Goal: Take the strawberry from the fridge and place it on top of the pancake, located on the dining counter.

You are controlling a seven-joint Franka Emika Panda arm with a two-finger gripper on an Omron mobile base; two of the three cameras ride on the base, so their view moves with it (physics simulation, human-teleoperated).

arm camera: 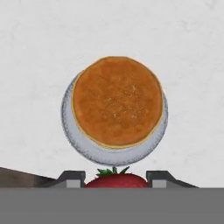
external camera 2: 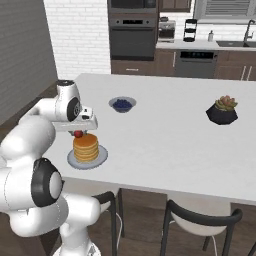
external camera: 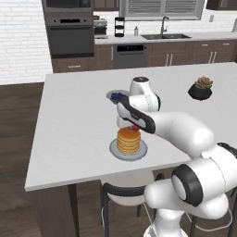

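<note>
Hanging above the pancake (external camera: 128, 140) with its hand pointed down, the arm carries the strawberry (arm camera: 116, 180) between its jaws, which stand narrow and closed on the berry from both sides. From the hand camera the strawberry sits low between the two dark fingertips (arm camera: 71, 179), green leaves up toward the stack, and the pancake's round golden top lies just beyond it on a grey plate (arm camera: 68, 114). In the left base view the berry (external camera: 135, 127) shows as a small red spot under the hand, just over the far edge of the stack and not touching it. The right base view gives the same: the strawberry (external camera 2: 78, 133) is held a little above the pancake (external camera 2: 86, 147), toward the arm's side of it, with the plate (external camera 2: 102, 156) resting on the white counter (external camera 2: 170, 140) near its front edge. A small bowl of blueberries (external camera 2: 122, 104) stands farther back on the counter, apart from the plate. A dark pot with a succulent (external camera 2: 222, 111) sits well off to the right. Dark chairs (external camera 2: 200, 220) are tucked under the near edge of the counter.
</note>
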